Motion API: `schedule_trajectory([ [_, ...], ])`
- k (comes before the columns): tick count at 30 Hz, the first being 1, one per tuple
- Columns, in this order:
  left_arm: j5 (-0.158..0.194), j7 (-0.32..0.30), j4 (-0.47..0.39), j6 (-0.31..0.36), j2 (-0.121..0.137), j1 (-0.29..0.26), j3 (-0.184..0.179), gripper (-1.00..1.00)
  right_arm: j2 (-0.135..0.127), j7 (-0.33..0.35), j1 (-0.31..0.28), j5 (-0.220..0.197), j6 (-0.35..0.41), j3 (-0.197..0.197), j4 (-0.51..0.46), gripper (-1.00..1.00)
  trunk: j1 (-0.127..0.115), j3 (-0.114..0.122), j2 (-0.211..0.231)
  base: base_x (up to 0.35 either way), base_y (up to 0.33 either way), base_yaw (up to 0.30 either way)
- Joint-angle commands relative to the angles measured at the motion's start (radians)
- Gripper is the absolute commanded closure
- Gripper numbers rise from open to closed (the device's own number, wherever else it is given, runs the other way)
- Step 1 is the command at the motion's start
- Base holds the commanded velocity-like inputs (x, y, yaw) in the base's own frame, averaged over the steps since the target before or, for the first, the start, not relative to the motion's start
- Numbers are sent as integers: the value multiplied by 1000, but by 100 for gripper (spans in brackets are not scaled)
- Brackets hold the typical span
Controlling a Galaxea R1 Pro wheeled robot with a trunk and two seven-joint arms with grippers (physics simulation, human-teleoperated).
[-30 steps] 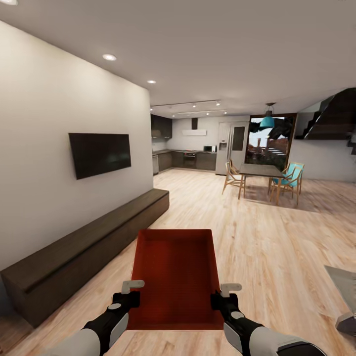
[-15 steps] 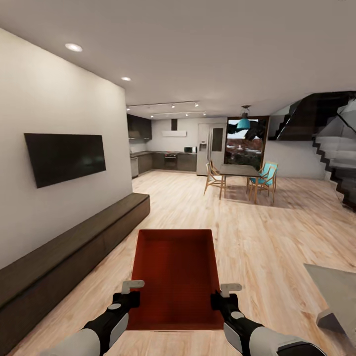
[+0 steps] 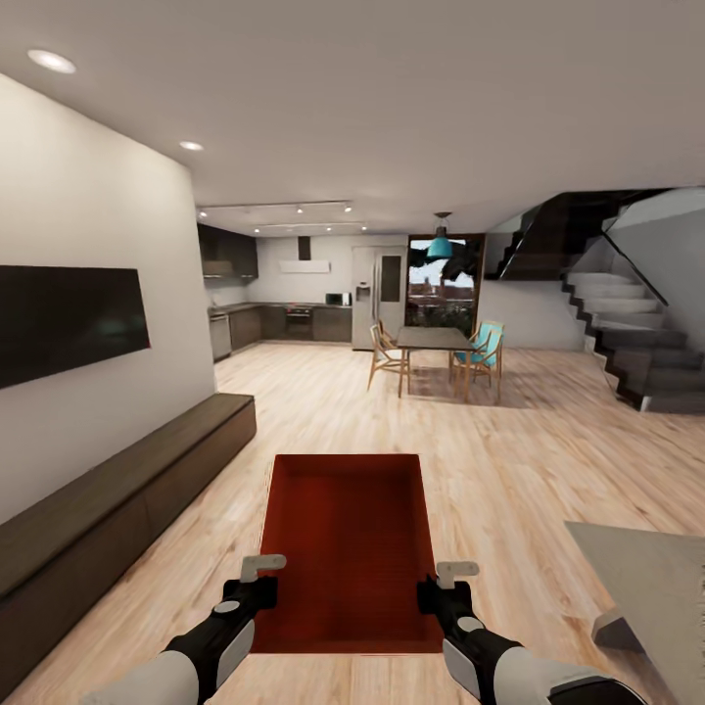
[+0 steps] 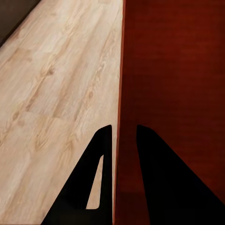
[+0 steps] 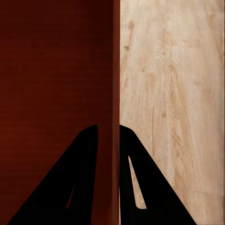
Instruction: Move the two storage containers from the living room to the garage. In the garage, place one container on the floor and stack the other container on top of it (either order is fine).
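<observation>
Red-orange storage container (image 3: 348, 548) is held off the wood-plank floor (image 3: 509, 470) btwn both arms: left gripper (image 4: 119, 140) jaws clamp its left wall, right gripper (image 5: 108, 136) jaws clamp its right wall. Open planks run fwd to the dining set (image 3: 436, 352) and stairs (image 3: 627, 343). Long dark low cabinet (image 3: 108, 509) lines the left, a pale matte slab edge (image 3: 646, 578) sits near right; bin walls are smooth, thin-rimmed.

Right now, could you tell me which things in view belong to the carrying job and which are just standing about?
Job:
- storage container, wall clamped by left gripper and right gripper
- living room floor

Standing about:
- wall TV
- low cabinet
- dining table and chairs
- staircase
</observation>
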Motion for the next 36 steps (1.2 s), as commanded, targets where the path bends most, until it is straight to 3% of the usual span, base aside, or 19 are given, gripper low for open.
schedule_trajectory([
  [1,7,18,2,-4,25,-1,8,100,0,-5,-2,-31,-9,-8,2,100,1,-1,-1,318,0,-254],
  [15,7,18,1,-4,25,-1,8,100,0,-5,-2,-31,-9,-8,2,100,1,4,-1,318,0,-229],
  [36,7,18,2,-4,27,-1,9,100,-1,-6,-2,-31,-8,-8,2,100,1,4,-1,318,0,-7],
])
